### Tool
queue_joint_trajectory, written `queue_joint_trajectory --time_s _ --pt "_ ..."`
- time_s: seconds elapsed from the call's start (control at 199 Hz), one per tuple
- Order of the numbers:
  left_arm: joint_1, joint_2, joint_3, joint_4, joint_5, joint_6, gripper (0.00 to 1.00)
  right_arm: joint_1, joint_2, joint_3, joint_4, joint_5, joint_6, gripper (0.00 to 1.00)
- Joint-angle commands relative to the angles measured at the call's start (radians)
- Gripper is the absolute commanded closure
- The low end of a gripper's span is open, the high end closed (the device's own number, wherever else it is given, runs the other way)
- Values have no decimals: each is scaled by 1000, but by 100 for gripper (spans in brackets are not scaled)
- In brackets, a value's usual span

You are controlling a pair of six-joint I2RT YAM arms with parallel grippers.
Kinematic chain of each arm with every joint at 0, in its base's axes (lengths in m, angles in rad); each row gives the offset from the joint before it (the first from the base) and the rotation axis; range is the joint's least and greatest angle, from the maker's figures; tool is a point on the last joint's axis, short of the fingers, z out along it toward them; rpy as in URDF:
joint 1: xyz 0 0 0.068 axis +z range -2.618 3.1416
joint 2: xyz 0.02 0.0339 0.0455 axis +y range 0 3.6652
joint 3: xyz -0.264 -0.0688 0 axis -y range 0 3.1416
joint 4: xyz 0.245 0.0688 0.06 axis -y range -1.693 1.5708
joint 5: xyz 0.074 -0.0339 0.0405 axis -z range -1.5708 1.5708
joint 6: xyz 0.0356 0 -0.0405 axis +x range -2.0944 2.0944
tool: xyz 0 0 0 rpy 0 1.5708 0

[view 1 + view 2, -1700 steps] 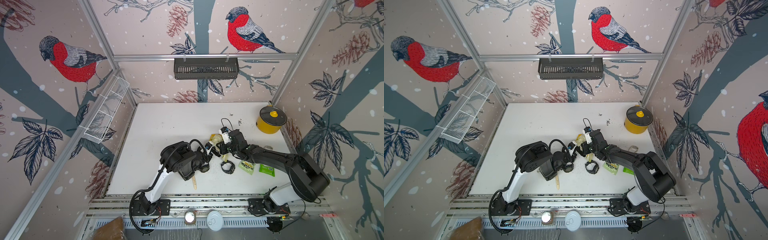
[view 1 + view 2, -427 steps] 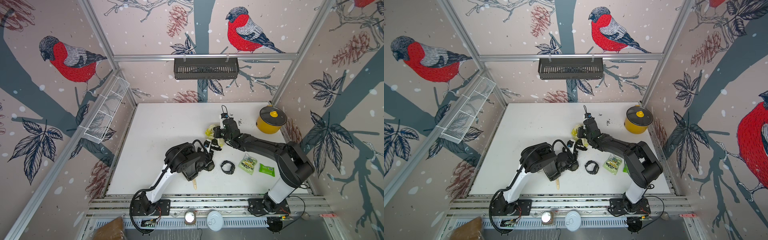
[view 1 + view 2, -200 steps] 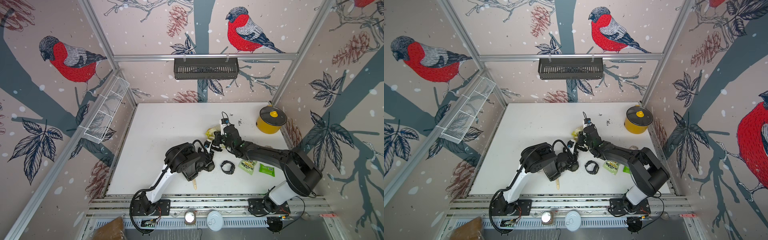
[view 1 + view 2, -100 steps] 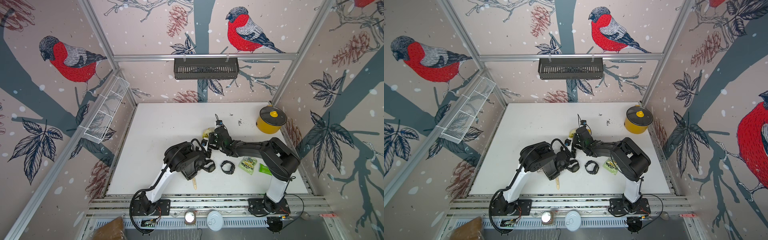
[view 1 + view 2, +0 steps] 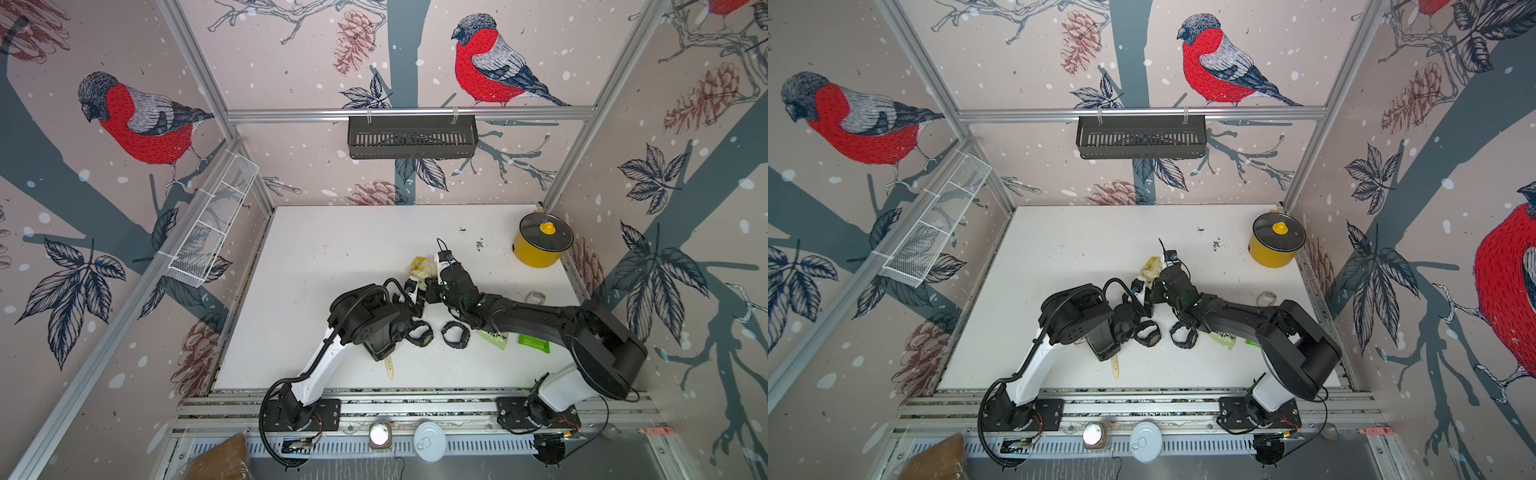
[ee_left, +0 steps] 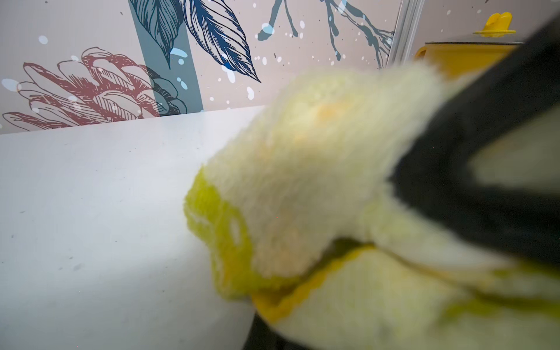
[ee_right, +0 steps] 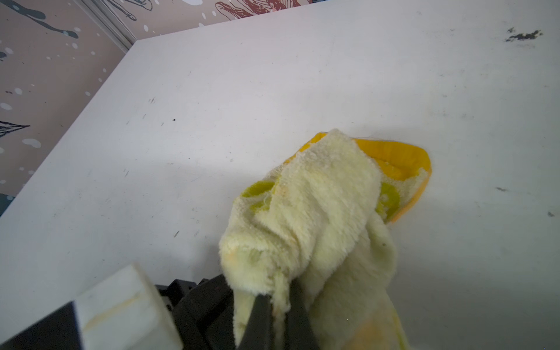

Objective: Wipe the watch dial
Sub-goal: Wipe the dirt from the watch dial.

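Note:
Two black wristwatches lie side by side on the white table, one (image 5: 419, 333) (image 5: 1147, 332) right against my left arm and one (image 5: 456, 334) (image 5: 1183, 336) under my right forearm. Neither gripper touches them. My right gripper (image 5: 430, 289) (image 5: 1156, 291) (image 7: 277, 300) is shut on a crumpled pale yellow cloth (image 5: 423, 268) (image 5: 1152, 268) (image 7: 318, 206), which it holds up behind the watches. My left gripper (image 5: 419, 302) (image 5: 1148, 305) sits close beside it. The cloth (image 6: 318, 169) fills the left wrist view and hides the left jaws.
A yellow pot with a lid (image 5: 540, 245) stands at the back right. Two green packets (image 5: 534, 343) and a wooden stick (image 5: 389, 368) lie near the front. Dark crumbs (image 5: 480, 244) dot the table. A black basket (image 5: 411, 137) and a wire rack (image 5: 212, 224) hang on the walls.
My right arm's elbow has swung back out to the right while its gripper keeps the cloth near the left gripper. The left arm and both watches have hardly moved.

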Motion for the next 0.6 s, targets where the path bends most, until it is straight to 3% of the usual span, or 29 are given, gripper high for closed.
queue_joint_trajectory --time_s 0.0,0.175,0.331,0.592 --pt "-3 32 -10 105 17 -22 100 -27 -40 31 -34 -16 -63 93" --pt "-4 38 -16 128 16 -24 100 -54 72 173 0 6 -149 94" --pt "-4 41 -19 138 16 -22 100 -68 193 214 49 -17 -148 95" --pt "-4 49 -21 159 11 -30 100 -29 197 20 128 -32 -101 95"
